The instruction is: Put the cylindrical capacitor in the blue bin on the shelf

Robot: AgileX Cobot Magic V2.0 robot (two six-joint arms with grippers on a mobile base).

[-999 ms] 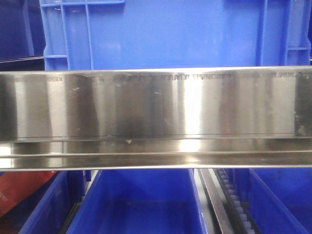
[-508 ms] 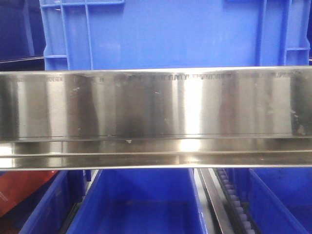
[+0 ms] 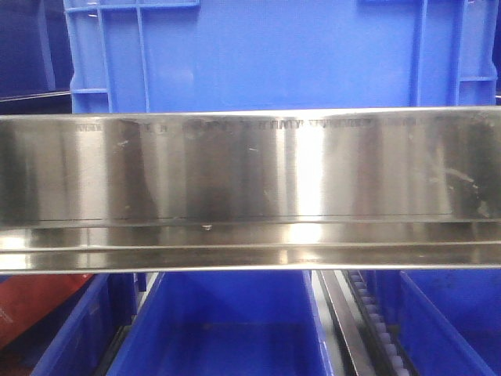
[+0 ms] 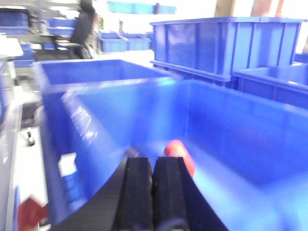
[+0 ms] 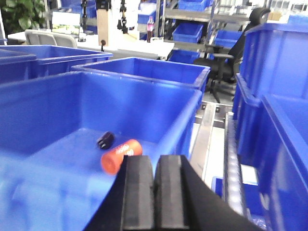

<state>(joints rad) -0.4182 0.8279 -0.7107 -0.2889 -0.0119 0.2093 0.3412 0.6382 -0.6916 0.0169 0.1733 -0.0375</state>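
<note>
1. Inside the blue bin (image 5: 72,130), near its far wall, an orange cylindrical capacitor (image 5: 121,155) lies on the floor beside a small dark part (image 5: 105,139); the placing looks done.
2. Both the right gripper (image 5: 154,192) and the left gripper (image 4: 152,192) have their pads pressed together, holding nothing.
3. Over the last second the front view barely changes: only reflections shift on the shelf (image 3: 250,168) rail, which hides both arms.
4. The left wrist view is blurred.

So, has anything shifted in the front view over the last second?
Almost nothing. The shelf rail and the blue bins above and below sit where they were. Only the reflections at the rail's right end have changed shape a little, so something off camera is probably moving. No arm or gripper enters this view, and the earlier pictures show only this view, so the wrist views cannot be compared.
</note>
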